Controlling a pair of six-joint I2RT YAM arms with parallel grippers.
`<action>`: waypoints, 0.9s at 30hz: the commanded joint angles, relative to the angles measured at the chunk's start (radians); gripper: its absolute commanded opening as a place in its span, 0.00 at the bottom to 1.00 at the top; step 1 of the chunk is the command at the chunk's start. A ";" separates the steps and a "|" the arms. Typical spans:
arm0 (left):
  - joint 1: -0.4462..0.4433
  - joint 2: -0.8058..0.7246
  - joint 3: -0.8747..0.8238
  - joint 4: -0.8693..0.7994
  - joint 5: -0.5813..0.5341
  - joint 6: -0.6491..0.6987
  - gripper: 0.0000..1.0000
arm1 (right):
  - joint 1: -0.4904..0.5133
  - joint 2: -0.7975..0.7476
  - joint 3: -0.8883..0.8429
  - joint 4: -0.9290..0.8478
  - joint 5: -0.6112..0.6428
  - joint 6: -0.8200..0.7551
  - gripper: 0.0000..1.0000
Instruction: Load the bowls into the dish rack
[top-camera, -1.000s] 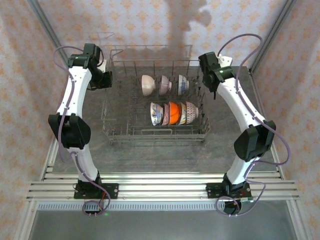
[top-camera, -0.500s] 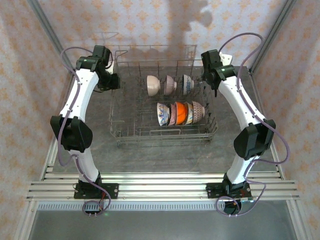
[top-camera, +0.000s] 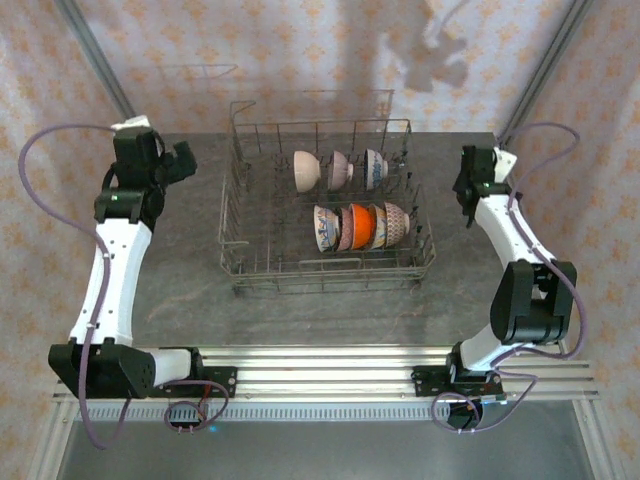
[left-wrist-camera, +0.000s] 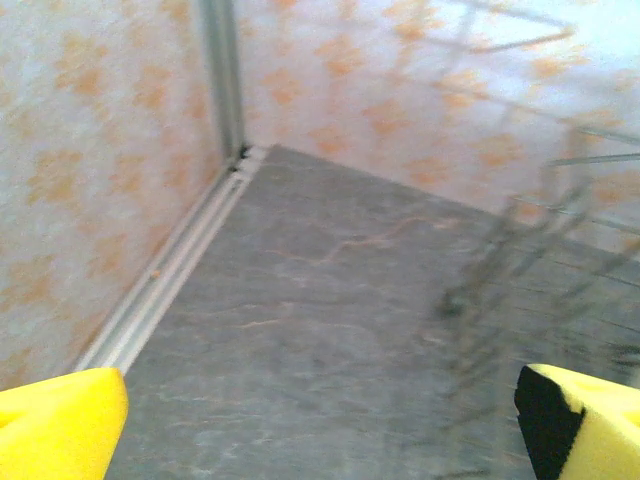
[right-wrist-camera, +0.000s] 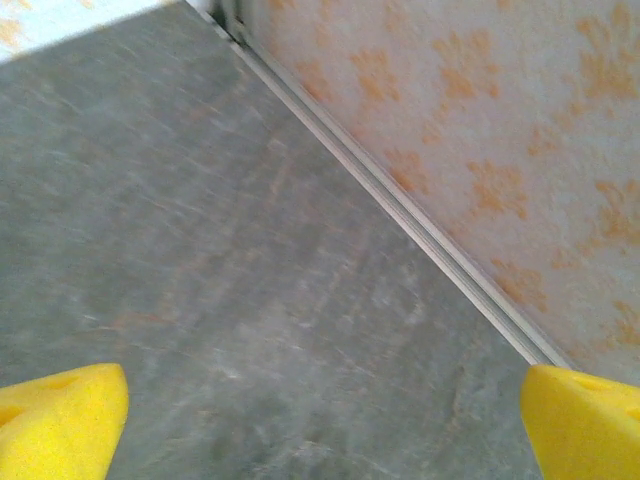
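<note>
The grey wire dish rack (top-camera: 228, 215) stands mid-table with several bowls on edge between its tines. Its back row holds a white bowl (top-camera: 305, 170), a pinkish bowl (top-camera: 338, 170) and a blue-and-white bowl (top-camera: 372, 168). In the front row an orange bowl (top-camera: 352, 226) sits among patterned ones, with a brown-patterned bowl (top-camera: 395, 222) at the right end. My left gripper (top-camera: 183, 160) hangs left of the rack, open and empty. In the left wrist view the left gripper (left-wrist-camera: 320, 440) is over bare table, with the rack (left-wrist-camera: 560, 250) blurred at right. My right gripper (top-camera: 462, 185) is right of the rack; in the right wrist view the right gripper (right-wrist-camera: 320, 430) is open and empty.
The grey stone-look tabletop (top-camera: 180, 280) is walled by patterned panels. A metal rail (left-wrist-camera: 165, 280) runs along the left wall and another rail (right-wrist-camera: 420, 220) along the right wall. Aluminium rails (top-camera: 320, 365) cross the near edge by the arm bases.
The left gripper has opened and pulled away leftward from the rack's left wall. The right arm has drawn back to the right. The rack slid a little right earlier, then stayed.
</note>
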 joint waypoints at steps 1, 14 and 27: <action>0.028 0.040 -0.194 0.156 -0.096 0.018 0.99 | -0.045 -0.024 -0.090 0.126 -0.032 -0.025 1.00; 0.002 0.070 -0.826 0.985 -0.043 0.051 0.99 | 0.071 -0.047 -0.623 0.892 -0.177 -0.143 1.00; -0.128 0.279 -0.992 1.536 -0.126 0.176 0.99 | 0.083 -0.015 -0.757 1.170 -0.295 -0.209 1.00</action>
